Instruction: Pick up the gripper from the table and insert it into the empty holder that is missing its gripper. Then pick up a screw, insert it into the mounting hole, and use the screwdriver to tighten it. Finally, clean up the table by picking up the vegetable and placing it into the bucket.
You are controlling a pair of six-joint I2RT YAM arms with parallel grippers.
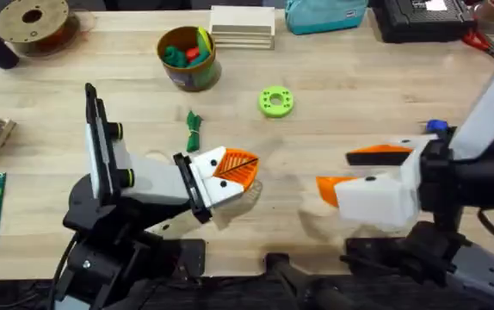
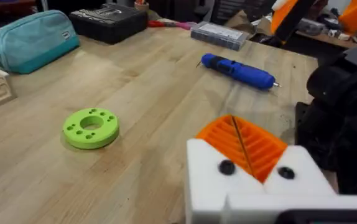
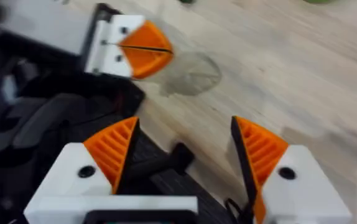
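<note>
Overhead: While both arms sit low over the pale wood-grain table [image 1: 342, 95], the left gripper [image 1: 234, 168] has its ribbed orange pads pressed flat together with nothing between them; the right gripper [image 1: 359, 172] has its two orange wedges spread apart, empty.
Vegetable: thin, dark green stalk [image 1: 194, 131] lying just beyond the left gripper.
Bucket: short round can [image 1: 188, 57], olive sides, yellow rim, holding green and red toy pieces; well beyond the vegetable.
Open room: bare wood between the grippers and around the bright green disc [image 1: 275, 101].
Left wrist: the blue cylindrical screwdriver [image 2: 239, 70] lies on the wood past the closed pads, near the right arm; a teal pouch [image 2: 32, 38] sits at the far edge.
Right wrist: open orange fingers [image 3: 260, 149] frame bare table; the left gripper's closed tip lies ahead.
</note>
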